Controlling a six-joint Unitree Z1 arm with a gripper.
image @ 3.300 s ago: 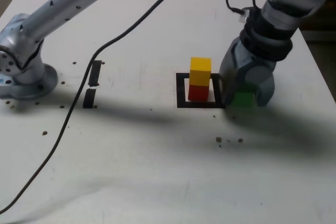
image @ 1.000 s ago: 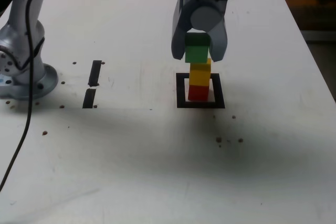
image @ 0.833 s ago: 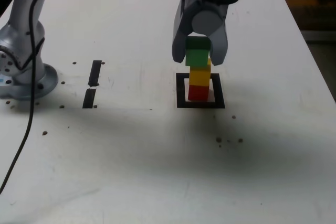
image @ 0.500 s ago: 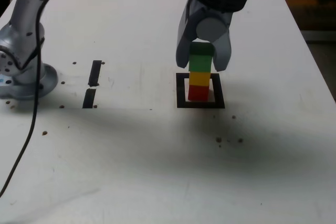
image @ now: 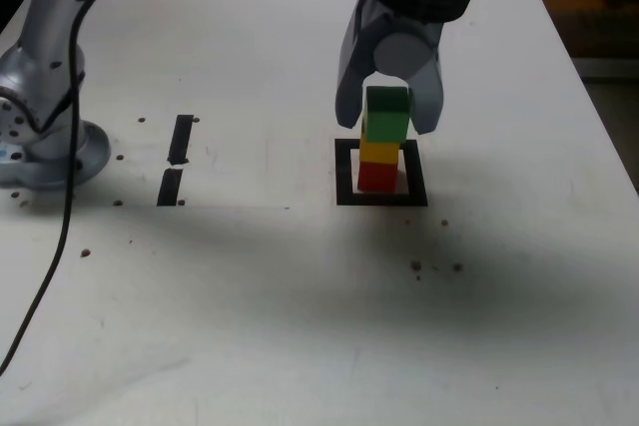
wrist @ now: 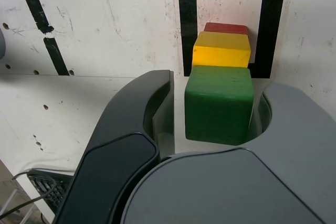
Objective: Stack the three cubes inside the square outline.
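Observation:
The three cubes stand in one column inside the square outline [image: 345, 173] [wrist: 188, 24]. The red cube [image: 377, 178] [wrist: 226, 27] is at the bottom, the yellow cube [image: 378, 152] [wrist: 221, 50] sits on it, and the green cube [image: 387, 115] [wrist: 219, 103] rests on top. My gripper [image: 387, 123] [wrist: 216, 90] hangs over the column with a finger on each side of the green cube. It is slightly open: the wrist view shows a gap between the dark finger [wrist: 157, 98] and the cube's side.
Two short black tape strips [image: 181, 139] [image: 171, 187] lie toward the exterior view's left. The arm's base [image: 40, 142] stands at the far left with a black cable [image: 55, 246] trailing forward. Small dark specks [image: 435, 266] dot the white table.
The gripper came down with the green cube and set it on the yellow one. Its jaws then parted a little from the green cube.

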